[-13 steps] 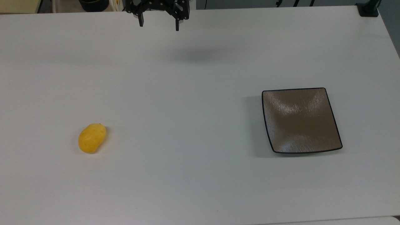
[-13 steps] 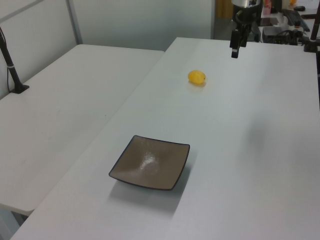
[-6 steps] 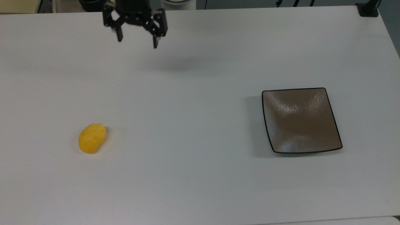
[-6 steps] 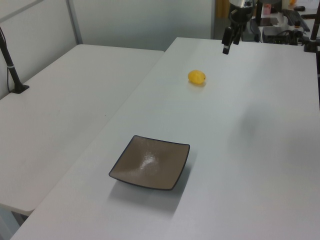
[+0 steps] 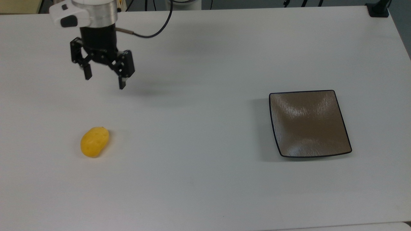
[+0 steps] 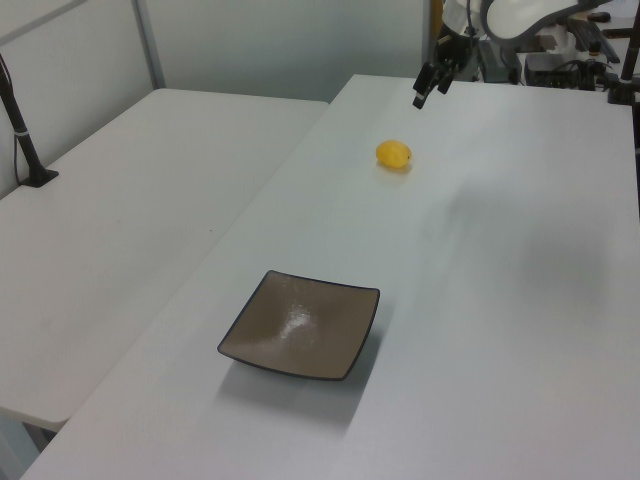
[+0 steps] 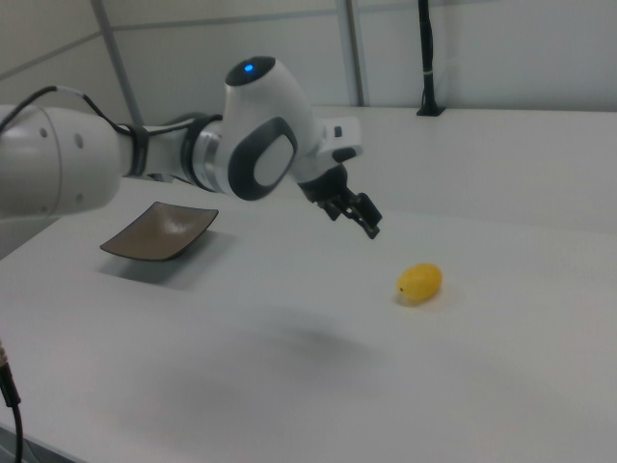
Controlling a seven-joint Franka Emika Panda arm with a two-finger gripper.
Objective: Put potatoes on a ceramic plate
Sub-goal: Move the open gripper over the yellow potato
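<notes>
Landmark for all positions: the potato (image 5: 94, 141).

Nearest the top view's lower edge, the potato lies on its side on the bare white table (image 5: 199, 192), at the same spot as half a second ago and a second ago. Nothing touches it. The dimpled yellow skin faces up.

The ceramic plate (image 5: 309, 123) sits well apart from the potato, far toward the top view's right, and has not shifted over the same interval. It holds nothing.

Beyond the potato, toward the top view's upper edge, the gripper (image 5: 104, 78) hangs above the table. This is the one item that has changed: a second ago it stood at the table's far edge and well toward the top view's right of the potato; it has since travelled toward the top view's left and nearer, and now stands almost in line with the potato though short of it. In the right view the gripper (image 7: 359, 212) is raised clear of the table and points down toward the potato (image 7: 420, 283). Its fingers are spread wide and grasp nothing.

Assessment: the approach is under way; the grasp has not begun, and the transfer to the plate is wholly outstanding.
</notes>
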